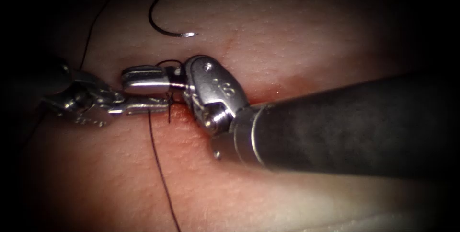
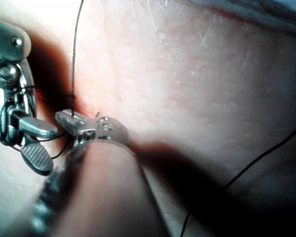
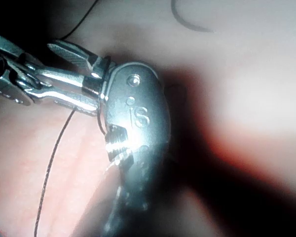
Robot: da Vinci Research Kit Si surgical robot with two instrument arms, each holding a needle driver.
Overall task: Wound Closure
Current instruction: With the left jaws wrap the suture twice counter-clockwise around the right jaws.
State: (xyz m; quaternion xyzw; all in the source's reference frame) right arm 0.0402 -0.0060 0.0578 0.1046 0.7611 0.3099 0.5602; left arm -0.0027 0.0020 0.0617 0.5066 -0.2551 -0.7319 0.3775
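The curved needle [image 1: 165, 27] lies free on the tissue [image 1: 297, 35] above both tools, not in the tissue and held by neither; it also shows in the right wrist view as the needle [image 3: 187, 22]. My left tool [image 1: 165, 103] comes in from the left, its jaws shut on the thread [image 1: 158, 160] right at the stitch by the cut [image 1: 184, 113]. Its tip [image 2: 64, 117] pinches the strand. My right tool [image 1: 127, 83] points left over it with jaws open [image 2: 45, 145] and nothing between them. A loop of thread [image 1: 168, 62] curls at the base of those jaws.
Red fluid [image 1: 191, 133] stains the tissue around the stitch and along the cut toward the right. The right tool's thick shaft [image 1: 345, 126] crosses the right half of the endoscope view. A thin strand [image 1: 93, 30] runs from the needle's tail down the far left.
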